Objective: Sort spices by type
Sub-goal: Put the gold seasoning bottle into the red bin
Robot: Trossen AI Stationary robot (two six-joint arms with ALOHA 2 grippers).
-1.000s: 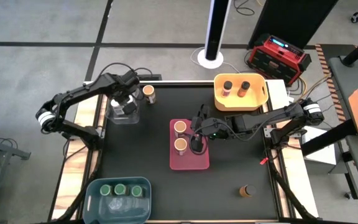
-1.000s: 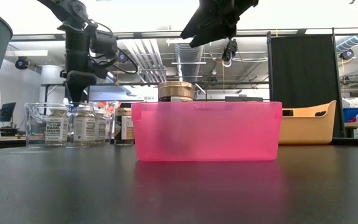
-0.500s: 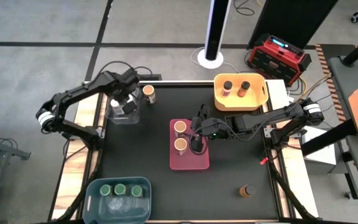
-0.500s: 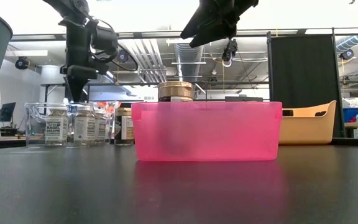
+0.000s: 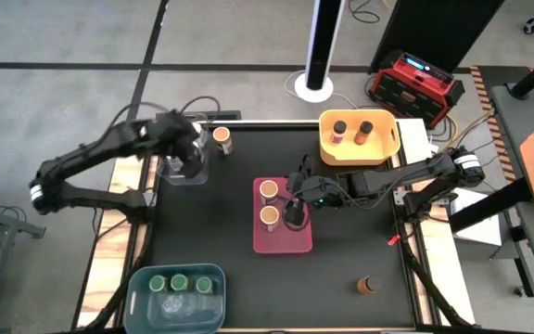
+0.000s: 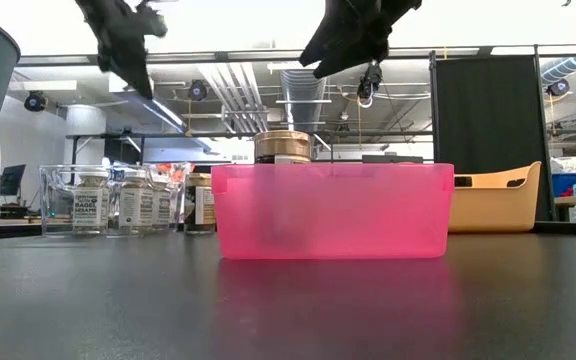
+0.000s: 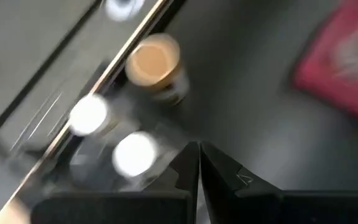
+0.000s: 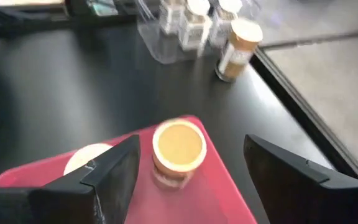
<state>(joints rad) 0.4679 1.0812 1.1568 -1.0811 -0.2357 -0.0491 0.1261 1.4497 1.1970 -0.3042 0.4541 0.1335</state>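
My left gripper (image 7: 199, 149) is shut and empty, raised above the clear bin (image 5: 168, 173) at the table's far left; three white-lidded jars (image 7: 134, 154) stand inside that bin. An orange-lidded jar (image 5: 221, 139) stands on the table just right of it. My right gripper (image 8: 191, 142) is open and hovers over the pink bin (image 5: 286, 243), its fingers standing apart on either side of the farther of two orange-lidded jars (image 8: 179, 144) without touching it. Two dark-lidded jars (image 5: 352, 128) stand in the yellow bin. Three green-lidded jars (image 5: 178, 282) stand in the blue bin.
A dark-lidded jar (image 5: 370, 284) stands alone on the table near its near right corner. The yellow bin (image 5: 382, 154) is at the far right, the blue bin (image 5: 146, 311) at the near left edge. Bare black tabletop lies between the bins.
My left gripper has risen from just above the jars in the clear bin to well above them, and its arm has swung toward the table's left. The jars in the clear bin stand as before.
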